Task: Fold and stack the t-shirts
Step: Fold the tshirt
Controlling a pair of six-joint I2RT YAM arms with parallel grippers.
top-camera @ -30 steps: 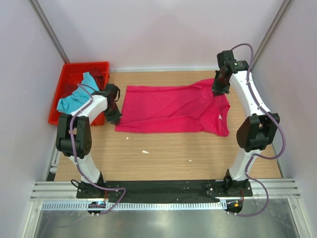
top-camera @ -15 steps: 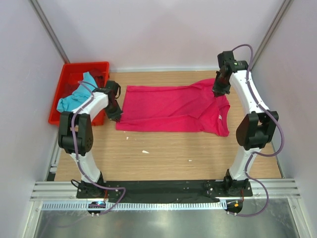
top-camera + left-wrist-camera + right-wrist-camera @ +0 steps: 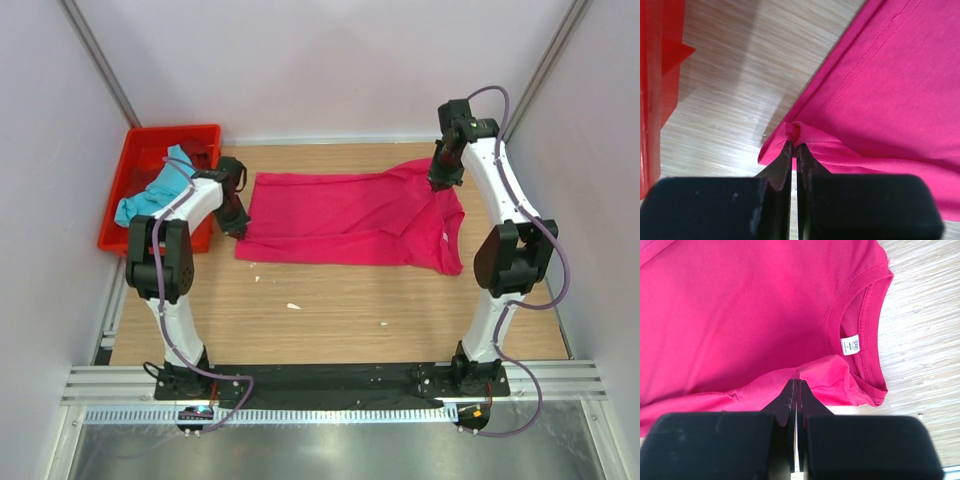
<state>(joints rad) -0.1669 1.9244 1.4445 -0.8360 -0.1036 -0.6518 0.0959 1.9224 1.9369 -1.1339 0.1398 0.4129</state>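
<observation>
The magenta-pink t-shirt [image 3: 345,220] lies spread across the back of the wooden table, collar to the right. My left gripper [image 3: 234,224] is shut on the shirt's left hem corner [image 3: 796,132]. My right gripper [image 3: 438,184] is shut on a fold of the pink shirt near the collar [image 3: 798,376], with the white neck label [image 3: 852,345] beside it. The turquoise-blue t-shirt [image 3: 152,196] lies crumpled in the red crate [image 3: 127,165] at the far left.
The red crate's wall [image 3: 657,85] stands just left of my left gripper. Small white scraps [image 3: 293,306] lie on the wood in front of the shirt. Grey walls close in both sides and the back.
My left gripper has moved a little toward the back with the hem corner, and the shirt's left edge has shifted with it. The right gripper has barely moved.
</observation>
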